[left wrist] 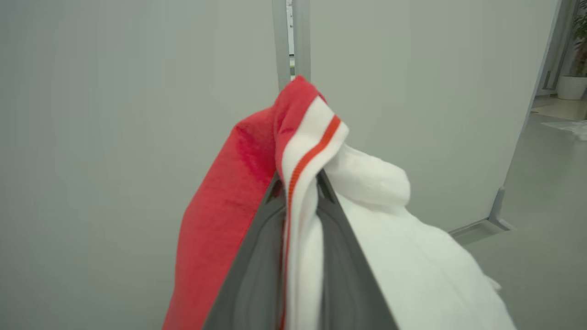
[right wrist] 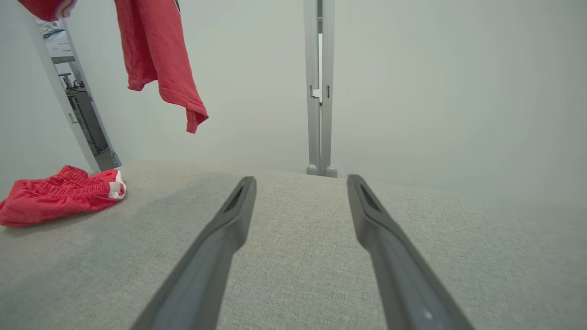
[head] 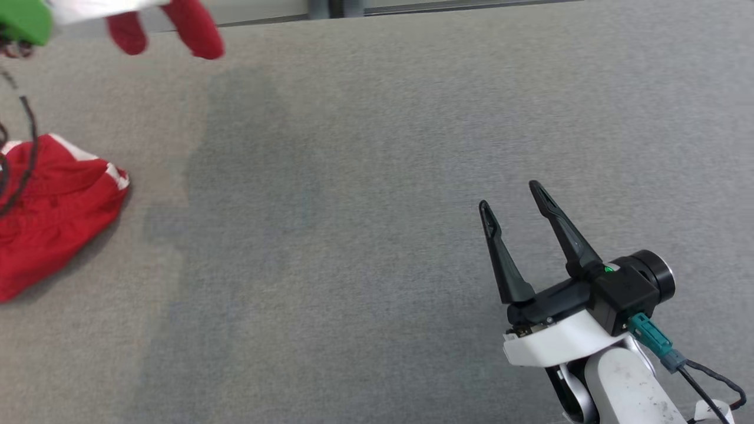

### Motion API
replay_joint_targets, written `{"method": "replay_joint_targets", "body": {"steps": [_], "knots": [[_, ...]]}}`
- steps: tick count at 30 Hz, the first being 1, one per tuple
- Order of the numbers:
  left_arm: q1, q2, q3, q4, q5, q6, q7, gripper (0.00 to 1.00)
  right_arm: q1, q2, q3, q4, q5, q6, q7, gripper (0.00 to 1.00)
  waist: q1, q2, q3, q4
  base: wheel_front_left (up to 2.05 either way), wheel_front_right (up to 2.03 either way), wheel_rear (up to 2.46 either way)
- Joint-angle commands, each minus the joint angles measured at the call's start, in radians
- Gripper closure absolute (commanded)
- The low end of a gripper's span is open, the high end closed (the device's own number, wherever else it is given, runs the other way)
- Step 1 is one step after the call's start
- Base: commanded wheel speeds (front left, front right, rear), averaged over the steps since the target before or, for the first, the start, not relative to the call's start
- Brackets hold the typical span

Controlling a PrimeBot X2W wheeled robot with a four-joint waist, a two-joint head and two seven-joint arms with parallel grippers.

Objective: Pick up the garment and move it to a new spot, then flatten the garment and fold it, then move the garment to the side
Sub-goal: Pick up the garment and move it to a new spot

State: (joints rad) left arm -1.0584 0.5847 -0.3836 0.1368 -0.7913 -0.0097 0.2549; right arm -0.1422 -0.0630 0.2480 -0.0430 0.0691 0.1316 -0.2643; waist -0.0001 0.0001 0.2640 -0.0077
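My left gripper [left wrist: 300,181] is raised in the air and shut on the garment [left wrist: 238,201], a red and white cloth with a red-striped white hem pinched between the fingers. Its red ends hang at the top left of the head view, garment [head: 194,26], and high at the left of the right wrist view, garment [right wrist: 158,59], above the grey table [head: 377,176]. My right gripper [head: 509,196] hovers low over the table's right part, open, with nothing between its fingers [right wrist: 229,229].
A second red cloth with white trim [head: 53,218] lies crumpled at the table's left edge, also in the right wrist view as a red cloth [right wrist: 59,195]. A dark cable [head: 26,153] hangs over it. A grey partition with a metal post [right wrist: 319,87] stands behind the table.
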Motion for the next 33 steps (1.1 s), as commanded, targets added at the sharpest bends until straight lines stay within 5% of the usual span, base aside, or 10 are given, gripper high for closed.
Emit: {"method": "replay_joint_targets", "body": {"steps": [1,15,20,27,29,33], "knots": [[0.004,-0.022,-0.014,-0.016,0.003,0.011,0.008,1.00,0.017,0.005,0.005,0.001,0.010,-0.002,0.000,0.00,0.0001,-0.0001,-0.104,-0.166,0.00,0.00,0.00],[0.085,-0.247,-0.218,0.030,0.085,0.036,-0.072,1.00,0.015,0.013,0.002,-0.019,0.074,-0.002,0.000,0.00,0.0001,-0.0001,-0.065,-0.410,0.00,0.00,0.00],[0.221,-0.262,-0.301,0.121,0.154,0.037,-0.175,1.00,0.007,0.013,-0.009,-0.024,0.079,-0.002,0.000,0.00,0.0001,-0.0001,-0.021,-0.416,0.00,0.00,0.00],[0.336,-0.343,-0.386,0.377,0.201,0.001,-0.361,0.99,-0.005,0.013,-0.009,-0.013,0.050,-0.002,0.000,0.00,0.0001,-0.0001,0.010,-0.342,0.00,0.00,0.00],[0.342,-0.372,-0.385,0.444,0.214,0.012,-0.434,0.00,-0.013,0.013,-0.004,-0.010,0.040,-0.002,0.000,0.00,0.0001,-0.0001,0.007,-0.315,0.00,0.00,0.00],[0.361,-0.416,-0.350,0.523,0.219,0.046,-0.510,0.00,-0.010,0.012,0.005,-0.002,0.020,-0.002,0.000,0.00,0.0001,-0.0001,-0.027,-0.251,0.00,0.00,0.00]]}}
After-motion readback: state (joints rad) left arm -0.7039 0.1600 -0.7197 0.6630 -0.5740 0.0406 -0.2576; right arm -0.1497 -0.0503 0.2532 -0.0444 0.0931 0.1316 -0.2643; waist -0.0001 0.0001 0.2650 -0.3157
